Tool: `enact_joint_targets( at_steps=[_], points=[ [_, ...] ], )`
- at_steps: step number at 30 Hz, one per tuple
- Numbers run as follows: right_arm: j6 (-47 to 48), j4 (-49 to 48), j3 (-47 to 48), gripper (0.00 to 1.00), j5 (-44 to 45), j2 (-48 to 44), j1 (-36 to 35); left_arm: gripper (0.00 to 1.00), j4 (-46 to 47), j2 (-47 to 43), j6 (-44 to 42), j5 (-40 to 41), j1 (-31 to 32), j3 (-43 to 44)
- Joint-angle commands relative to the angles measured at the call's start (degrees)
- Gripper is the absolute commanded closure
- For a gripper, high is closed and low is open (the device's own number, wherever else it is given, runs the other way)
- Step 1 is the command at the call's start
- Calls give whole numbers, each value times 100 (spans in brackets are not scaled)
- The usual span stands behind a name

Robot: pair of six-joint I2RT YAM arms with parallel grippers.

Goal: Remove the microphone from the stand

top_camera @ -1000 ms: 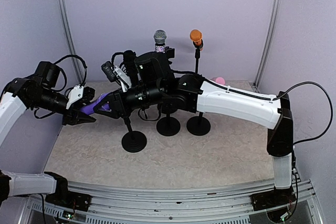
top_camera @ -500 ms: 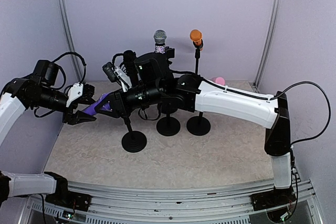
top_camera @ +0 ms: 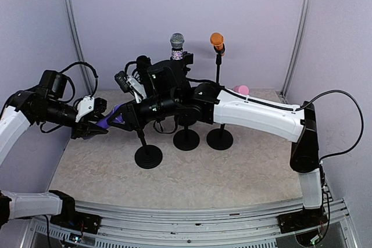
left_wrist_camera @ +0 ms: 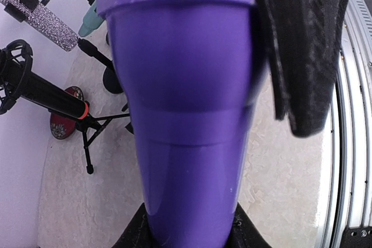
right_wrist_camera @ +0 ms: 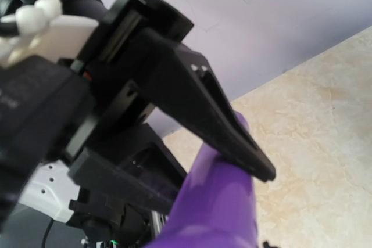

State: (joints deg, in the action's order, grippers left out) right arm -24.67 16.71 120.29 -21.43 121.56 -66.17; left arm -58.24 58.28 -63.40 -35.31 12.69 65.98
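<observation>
Tapered purple plastic microphone [top_camera: 108, 120] spans both pincers: left gripper [top_camera: 94, 127] clamps its tail, right gripper [top_camera: 125, 115] pinches its body, above beige marbled tabletop [top_camera: 232, 172], near left wall [top_camera: 29, 27].

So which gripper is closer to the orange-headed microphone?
Right. The right gripper sits on the purple microphone, left of the orange-headed microphone; the left gripper is even farther left.

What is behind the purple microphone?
A glittery silver microphone and an orange microphone, both on stands. The right arm covers part of their poles and most of a pink object.
</observation>
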Motion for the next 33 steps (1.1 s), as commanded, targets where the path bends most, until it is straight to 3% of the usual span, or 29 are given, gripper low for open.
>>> enact_joint_targets(
  at_steps=[1, 3, 7, 9, 14, 21, 28, 33],
  points=[
    [-90, -136, 201, 64, -75, 42, -11, 100, 467, -4, 303, 230, 24, -78],
    [-63, -119, 154, 37, 114, -45, 6, 100, 615, 22, 393, 387, -3, -137],
    [13, -209, -259, 10, 733, -457, 67, 100, 852, 168, 357, 588, -416, -334],
    [82, -216, -517, 5, 1179, -683, 69, 100, 980, 343, 340, 656, -777, -423],
    [118, -169, -1117, 1, 2211, -1019, 69, 100, 1943, 1011, 804, 1420, -1316, -906],
    [253, 200, -954, 0, 3256, -511, -13, 100, 4145, 2142, 1530, 2985, -1292, -1794],
    [492, 312, -594, 0, 3337, 6, -36, 100, 5155, 3250, 1646, 3614, -1321, -1789],
    [646, 350, -283, 2, 3136, 341, -11, 100, 5299, 3825, 1767, 3757, -1348, -1536]
  ],
)
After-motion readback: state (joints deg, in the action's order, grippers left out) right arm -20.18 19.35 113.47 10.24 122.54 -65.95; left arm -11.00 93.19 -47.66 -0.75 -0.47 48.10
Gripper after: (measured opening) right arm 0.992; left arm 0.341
